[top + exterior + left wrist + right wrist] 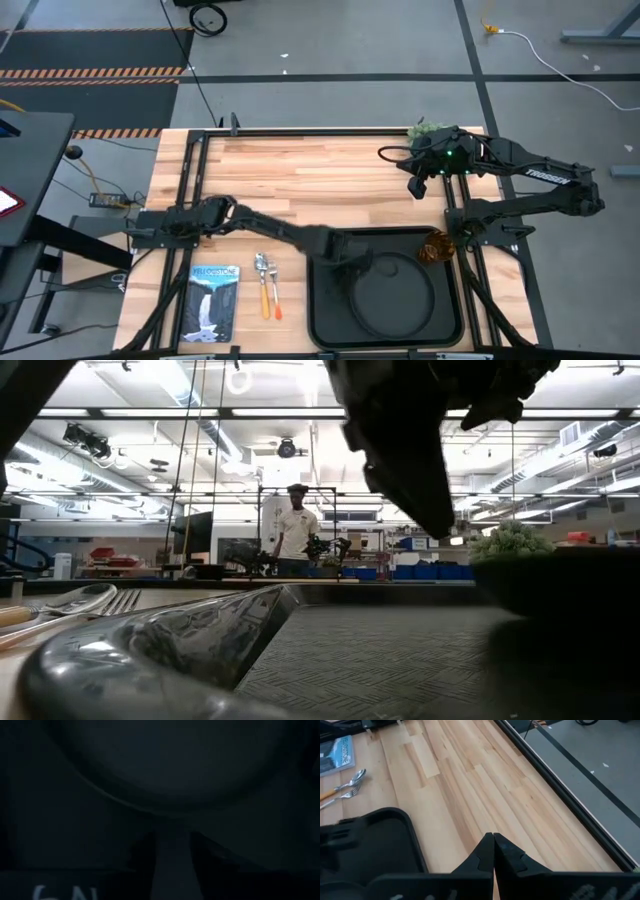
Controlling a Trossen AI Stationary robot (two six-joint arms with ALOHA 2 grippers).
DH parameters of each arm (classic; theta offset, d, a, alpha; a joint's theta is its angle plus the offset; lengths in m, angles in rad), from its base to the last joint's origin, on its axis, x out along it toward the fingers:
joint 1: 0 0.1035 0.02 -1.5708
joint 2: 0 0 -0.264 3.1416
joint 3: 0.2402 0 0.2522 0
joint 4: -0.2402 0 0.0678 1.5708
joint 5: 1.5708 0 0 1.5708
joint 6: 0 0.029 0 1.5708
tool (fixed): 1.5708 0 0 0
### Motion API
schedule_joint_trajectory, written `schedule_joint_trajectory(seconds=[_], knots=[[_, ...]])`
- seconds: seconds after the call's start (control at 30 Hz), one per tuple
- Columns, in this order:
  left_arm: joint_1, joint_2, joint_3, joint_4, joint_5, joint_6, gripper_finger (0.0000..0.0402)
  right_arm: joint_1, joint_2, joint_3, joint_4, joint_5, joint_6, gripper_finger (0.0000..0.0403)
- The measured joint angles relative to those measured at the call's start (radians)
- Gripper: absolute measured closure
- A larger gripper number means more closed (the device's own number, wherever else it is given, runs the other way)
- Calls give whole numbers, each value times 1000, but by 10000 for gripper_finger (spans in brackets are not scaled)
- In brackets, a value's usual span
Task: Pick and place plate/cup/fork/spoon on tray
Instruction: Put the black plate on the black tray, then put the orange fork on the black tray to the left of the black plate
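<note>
Open wooden table (320, 175) across the far half, free for passing. Blocked near the middle by the left arm (270, 228) slanting to the tray (322, 318), where the plate (392, 290) covers about a third of the floor. Tight at the tray's right rim beside the cup (434, 248); fork (263, 290), spoon (272, 288) and booklet (212, 302) crowding the near left.

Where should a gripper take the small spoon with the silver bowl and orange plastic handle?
Judging by its pose, the spoon is best gripped mid-handle from straight above, fingers closing across the handle's width. It lies flat on the wooden table, close beside the orange-handled fork, so only a narrow gap separates them.
</note>
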Motion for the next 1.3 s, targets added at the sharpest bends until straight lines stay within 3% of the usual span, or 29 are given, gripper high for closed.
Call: schedule_joint_trajectory(seconds=[0.17,0.43,0.83,1.1,1.3], knots=[[-57,-2,-57,24,-1,-39,276,0,0,0,1,-16,7,398],[-69,-1,-201,287,-5,-134,276,0,0,0,6,-16,7,398],[-58,27,-208,483,-17,-184,276,0,0,0,5,-16,6,398],[-55,9,-210,452,-44,-139,276,0,0,0,3,-16,6,398],[-88,-62,-208,248,-175,-194,289,0,0,0,-12,-18,7,398]])
